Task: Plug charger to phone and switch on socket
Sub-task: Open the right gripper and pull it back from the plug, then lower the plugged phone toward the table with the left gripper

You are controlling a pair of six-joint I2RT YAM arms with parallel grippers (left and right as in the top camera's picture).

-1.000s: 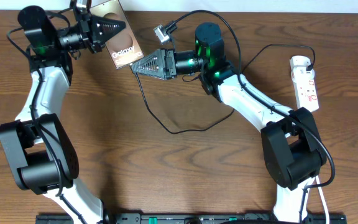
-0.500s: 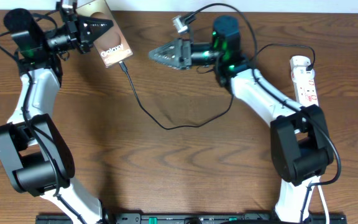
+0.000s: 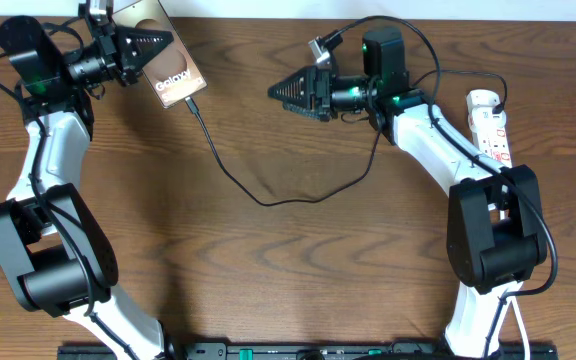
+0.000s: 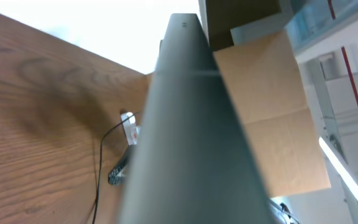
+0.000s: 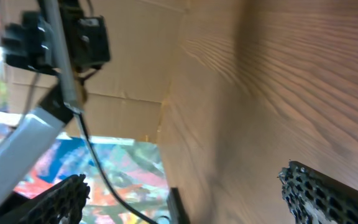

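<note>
The left claw (image 3: 160, 45) is closed on the phone (image 3: 176, 80) and holds it at the far left corner of the table (image 3: 268, 290); in the left wrist view the phone's dark edge fills the centre of the frame. The phone is held above the table. The charger (image 3: 258, 200) meets the phone's near edge at its connector (image 3: 194, 102), then sags across mid-table in 1 loop and rises toward the right arm. Full seating of the connector cannot be confirmed from overhead. The right claw (image 3: 280, 92) is fully open and empty: the right wrist view shows 2 fingers (image 5: 328, 193) wide apart with nothing between them. The socket (image 3: 495, 130) lies at the right edge of the table, close beside the right arm's forearm, with its long axis running away from the robot. The right claw points toward the left arm, so the socket is behind it, well apart. The right arm is the nearer; judged from this layout, it must reverse heading to reach the switches.
</note>
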